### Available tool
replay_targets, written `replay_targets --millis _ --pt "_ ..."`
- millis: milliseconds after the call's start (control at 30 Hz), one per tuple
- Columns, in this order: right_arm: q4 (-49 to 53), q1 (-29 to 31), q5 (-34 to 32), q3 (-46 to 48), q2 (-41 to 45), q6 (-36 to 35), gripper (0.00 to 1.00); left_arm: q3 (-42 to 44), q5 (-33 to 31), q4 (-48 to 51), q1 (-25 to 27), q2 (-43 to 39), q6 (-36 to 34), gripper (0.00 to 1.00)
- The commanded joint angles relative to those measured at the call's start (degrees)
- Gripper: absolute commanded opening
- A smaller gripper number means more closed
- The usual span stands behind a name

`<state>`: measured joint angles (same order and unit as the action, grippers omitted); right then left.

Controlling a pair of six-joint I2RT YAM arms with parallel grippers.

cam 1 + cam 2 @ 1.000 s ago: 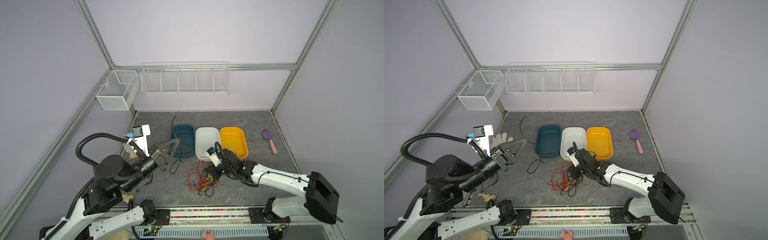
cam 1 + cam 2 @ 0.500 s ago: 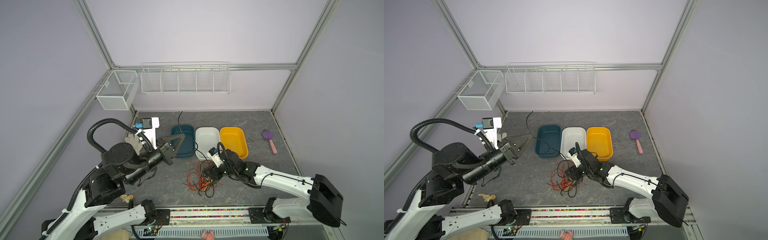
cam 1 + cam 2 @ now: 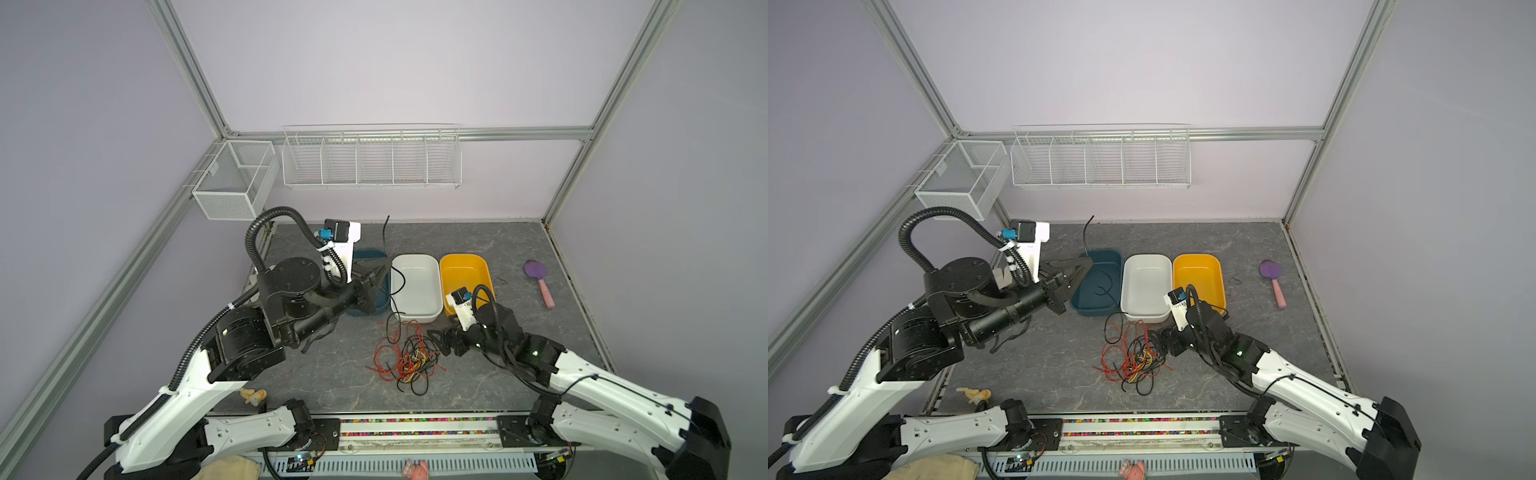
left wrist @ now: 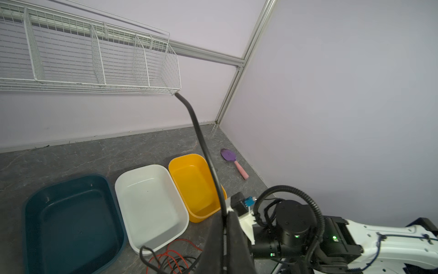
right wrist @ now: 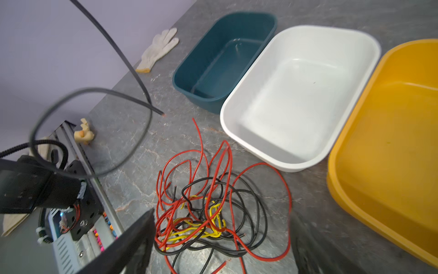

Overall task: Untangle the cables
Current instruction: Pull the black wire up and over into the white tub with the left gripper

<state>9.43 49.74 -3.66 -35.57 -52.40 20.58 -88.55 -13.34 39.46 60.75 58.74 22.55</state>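
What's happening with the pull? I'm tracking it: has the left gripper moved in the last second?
Yes. The left gripper, holding a black cable, swung from left of the teal bin to its near side.

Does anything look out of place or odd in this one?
Three strays unrelated to the cables: a white work glove near the teal bin, a purple paddle right of the yellow bin, and a small cream figure at the table's front edge.
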Motion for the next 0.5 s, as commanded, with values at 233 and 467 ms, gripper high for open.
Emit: replay_targets --millis 233,467 --pt "4.7 -1.0 -16.0 3.9 10.7 3.6 0.89 -4.8 6.9 -3.9 -7.8 11.4 -8.2 0.0" --pt "5.3 -1.2 -20.0 5.3 14.3 5.7 0.89 -9.2 6.8 -4.9 -9.2 20.5 -12.0 0.0"
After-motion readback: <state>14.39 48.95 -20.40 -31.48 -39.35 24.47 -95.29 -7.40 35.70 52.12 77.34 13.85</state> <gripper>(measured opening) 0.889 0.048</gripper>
